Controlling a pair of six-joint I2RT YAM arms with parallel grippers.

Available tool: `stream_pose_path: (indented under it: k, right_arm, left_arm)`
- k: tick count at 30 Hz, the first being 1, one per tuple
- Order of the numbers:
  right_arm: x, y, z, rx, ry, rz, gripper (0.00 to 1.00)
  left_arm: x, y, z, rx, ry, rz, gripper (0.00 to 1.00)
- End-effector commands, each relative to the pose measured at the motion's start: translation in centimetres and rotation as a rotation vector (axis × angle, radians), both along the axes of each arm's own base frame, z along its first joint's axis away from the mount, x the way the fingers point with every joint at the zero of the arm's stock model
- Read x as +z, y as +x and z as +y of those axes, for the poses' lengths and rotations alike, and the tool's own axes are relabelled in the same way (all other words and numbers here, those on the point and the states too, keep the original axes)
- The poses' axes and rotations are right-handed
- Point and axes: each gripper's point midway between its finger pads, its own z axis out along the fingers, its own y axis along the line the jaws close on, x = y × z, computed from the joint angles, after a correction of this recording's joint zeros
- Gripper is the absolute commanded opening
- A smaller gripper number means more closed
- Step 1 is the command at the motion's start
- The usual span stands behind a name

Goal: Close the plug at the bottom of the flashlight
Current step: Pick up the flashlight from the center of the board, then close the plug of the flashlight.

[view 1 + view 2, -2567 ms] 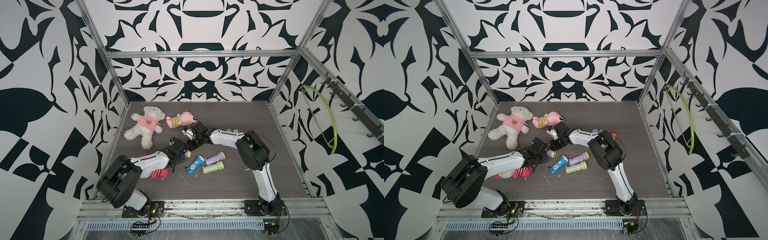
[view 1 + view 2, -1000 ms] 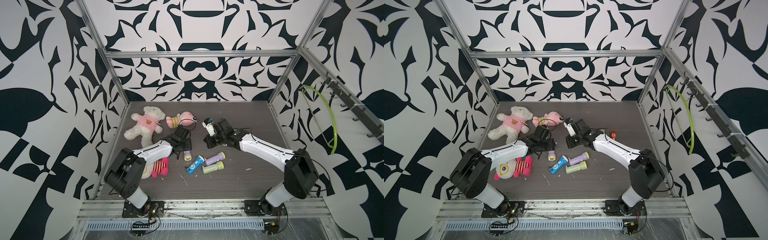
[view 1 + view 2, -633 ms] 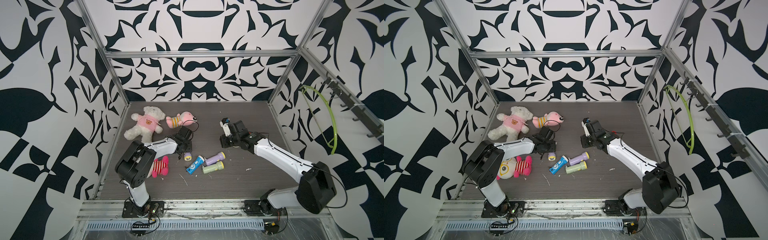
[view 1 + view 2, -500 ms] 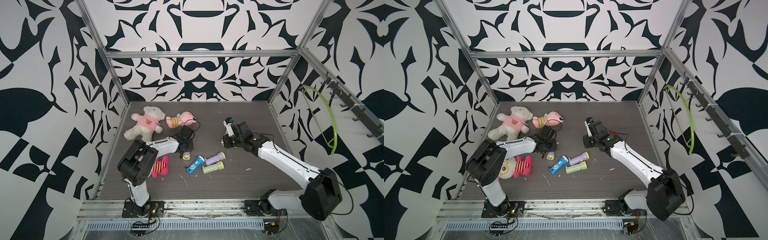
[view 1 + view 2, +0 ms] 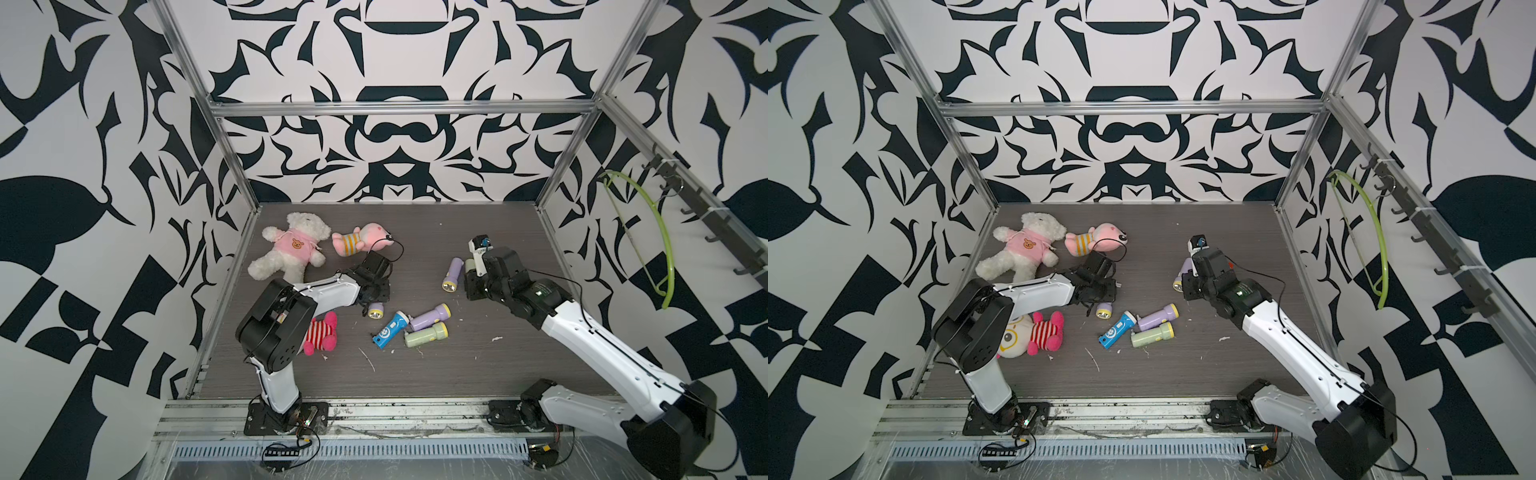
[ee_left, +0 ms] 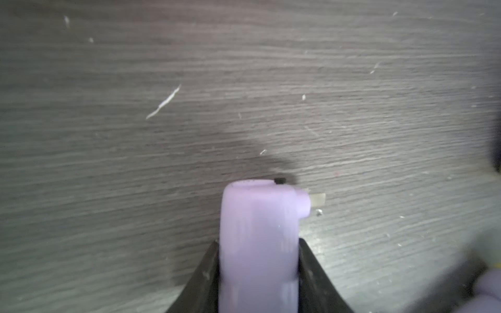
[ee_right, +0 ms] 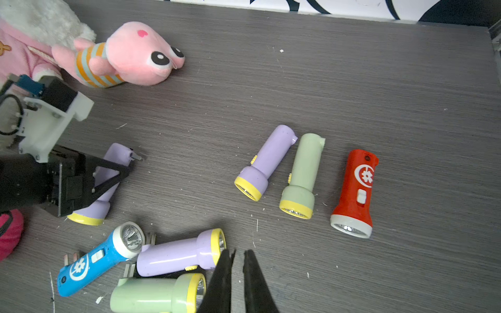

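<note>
Far left: a white teddy bear (image 5: 291, 249) and a pink plush (image 5: 360, 242) lie on the grey tabletop (image 5: 457, 374).

Left of centre: the left gripper (image 6: 258, 241) has its jaws clamped on the body of the held purple flashlight (image 6: 260, 211), which lies low on the tabletop. A plug prong (image 7: 137, 156) juts from its tail end and is not folded in.

Centre: a blue flashlight (image 5: 389, 329), a loose purple flashlight (image 5: 430, 314) and a green flashlight (image 5: 426, 334) lie close together.

Right: the right gripper (image 7: 238, 253) has its jaws a narrow slit apart with nothing between them. A red flashlight (image 7: 356, 189) lies nearby.
</note>
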Motion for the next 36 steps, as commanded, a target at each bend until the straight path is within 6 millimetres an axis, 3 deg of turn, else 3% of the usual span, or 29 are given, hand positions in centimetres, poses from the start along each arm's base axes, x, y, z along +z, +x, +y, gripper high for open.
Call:
stream_pose_path:
  k: [1, 8, 15, 25, 27, 30, 32, 36]
  right_arm:
    - [1.1, -0.8, -1.1, -0.030, 0.009, -0.032, 0.17]
    - [3.0, -1.8, -1.3, -0.011, 0.042, -0.081, 0.21]
    - [6.4, -1.8, -1.0, 0.010, 0.095, -0.168, 0.22]
    - [11.3, -2.0, -0.2, 0.043, 0.171, -0.251, 0.22]
    - [12.0, -2.3, -0.5, 0.033, 0.189, -0.272, 0.22]
    - [12.5, -2.7, -0.2, 0.059, 0.210, -0.284, 0.22]
    - [12.7, -3.3, 1.2, 0.142, 0.240, -0.274, 0.20]
    - [13.4, -3.5, 2.1, 0.194, 0.274, -0.289, 0.20]
  left_arm:
    - [4.2, 0.9, -1.1, -0.062, -0.056, -0.123, 0.00]
    - [9.9, 0.7, -2.0, -0.185, -0.130, -0.303, 0.00]
    - [16.3, -1.6, -3.6, -0.359, -0.292, -0.516, 0.00]
    - [20.9, -3.0, -4.5, -0.508, -0.342, -0.702, 0.00]
    - [22.8, -3.4, -4.3, -0.526, -0.355, -0.764, 0.00]
    - [23.3, -3.6, -4.7, -0.555, -0.366, -0.786, 0.00]
    - [23.7, -3.8, -5.1, -0.577, -0.392, -0.796, 0.00]
    - [24.5, -5.4, -6.2, -0.670, -0.480, -0.816, 0.00]
